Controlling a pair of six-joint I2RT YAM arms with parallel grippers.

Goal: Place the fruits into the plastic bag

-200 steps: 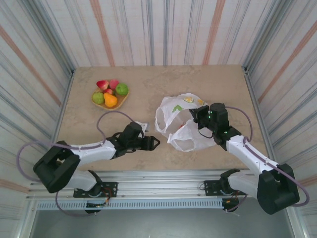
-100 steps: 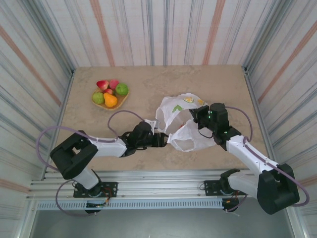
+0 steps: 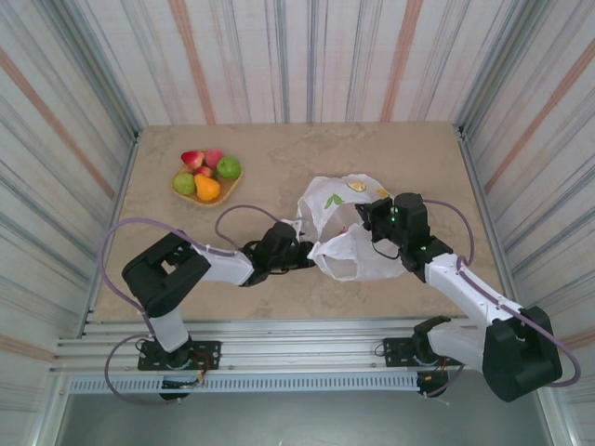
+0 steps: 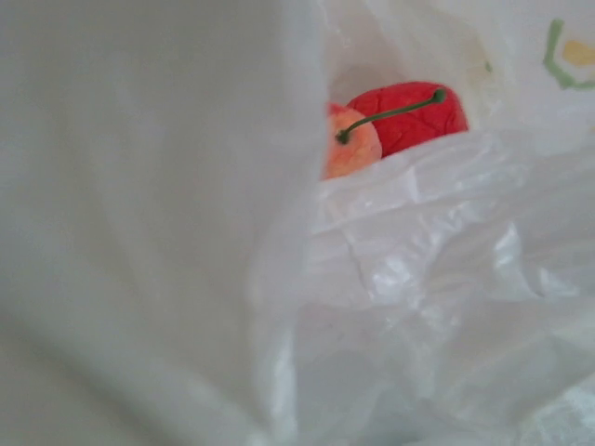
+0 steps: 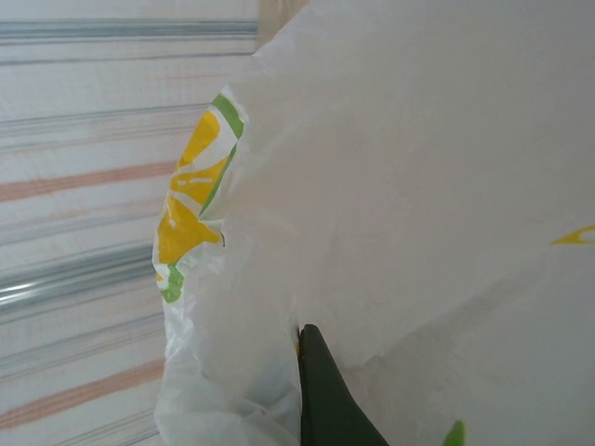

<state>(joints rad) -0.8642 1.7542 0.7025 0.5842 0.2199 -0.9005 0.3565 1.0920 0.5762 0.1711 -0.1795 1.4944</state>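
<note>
The plastic bag [image 3: 349, 249] lies between the left end effector [image 3: 302, 253], at its left edge, and the right end effector [image 3: 369, 220], at its right rim. Plastic hides the left grip, so I cannot tell its state; the right is shut. Inside the bag sit 2 pieces, a red fruit [image 4: 414, 121] and a peach [image 4: 351, 153]. The remaining fruits [image 3: 206, 177] sit well left of the bag.

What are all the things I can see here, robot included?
Table: one, beige stone-look, under everything.
Woven tray: one, tan, far left part of the table.
Fruits on the tray: about six; red, pink, two green, orange-yellow; piled together.
Plastic bag: one, white with lemon-slice prints, right of centre.
Fruits in the bag: two visible in the left wrist view, one red, one peach-orange with a green stem.
Left gripper: one, black, at the bag's left edge; open or shut unclear.
Right gripper: one, black, at the bag's right side with plastic against it; shut.
</note>
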